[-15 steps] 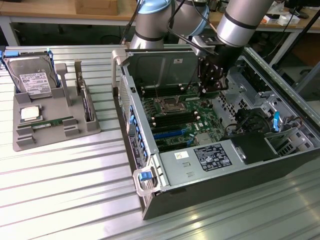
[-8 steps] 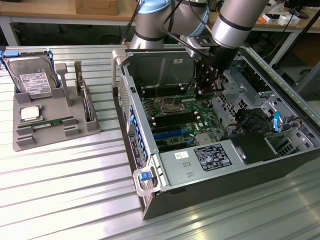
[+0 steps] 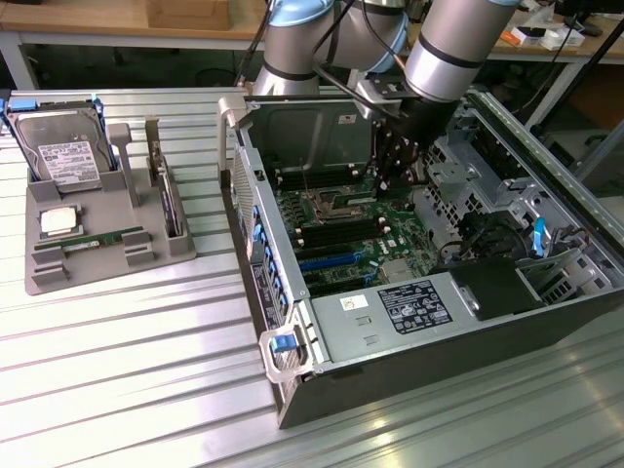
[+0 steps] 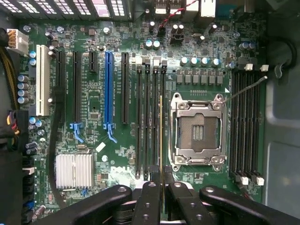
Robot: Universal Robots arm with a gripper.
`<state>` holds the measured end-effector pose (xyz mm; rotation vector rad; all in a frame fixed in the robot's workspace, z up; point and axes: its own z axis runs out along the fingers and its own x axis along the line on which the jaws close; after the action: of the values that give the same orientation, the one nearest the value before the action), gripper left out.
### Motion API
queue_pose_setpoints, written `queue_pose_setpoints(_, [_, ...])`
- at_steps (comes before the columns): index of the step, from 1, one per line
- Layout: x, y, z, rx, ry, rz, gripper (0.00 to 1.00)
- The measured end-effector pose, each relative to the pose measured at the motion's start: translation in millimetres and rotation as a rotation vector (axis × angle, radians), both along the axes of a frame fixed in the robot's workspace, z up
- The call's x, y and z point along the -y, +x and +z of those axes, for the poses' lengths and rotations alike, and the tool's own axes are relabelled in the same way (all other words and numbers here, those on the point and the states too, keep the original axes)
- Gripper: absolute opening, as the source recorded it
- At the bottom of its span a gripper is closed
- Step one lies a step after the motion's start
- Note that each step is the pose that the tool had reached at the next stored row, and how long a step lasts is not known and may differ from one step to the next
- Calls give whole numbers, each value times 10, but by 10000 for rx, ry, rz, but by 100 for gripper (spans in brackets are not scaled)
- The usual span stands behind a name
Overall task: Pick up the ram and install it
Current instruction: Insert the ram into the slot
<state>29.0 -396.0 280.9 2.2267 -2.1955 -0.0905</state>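
Observation:
My gripper [image 3: 388, 175] reaches down into the open computer case [image 3: 292, 322], over the motherboard [image 3: 341, 229]. In the wrist view its black fingers [image 4: 149, 201] are shut on the ram [image 4: 161, 140]. The ram shows edge-on as a thin greenish strip. It hangs over the black memory slots [image 4: 150, 122], in line with the slot closest to the empty CPU socket [image 4: 197, 131]. Whether its lower edge touches the slot I cannot tell.
A grey tray [image 3: 44, 273] at the exterior view's left holds a hard drive [image 3: 68, 156], a silver CPU chip [image 3: 58, 220], a green stick [image 3: 97, 239] and an expansion card on edge [image 3: 172, 200]. More memory slots [image 4: 246, 126] lie beyond the socket. Case walls and drive cage [image 3: 487, 175] surround the gripper.

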Motion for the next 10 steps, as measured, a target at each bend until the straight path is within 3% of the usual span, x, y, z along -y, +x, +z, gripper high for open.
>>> queue_pose_setpoints(4, [109,-94,-17,0,1,-1,13])
queue_pose_setpoints(10, [173,-227,-95,0,-1,-1,13])
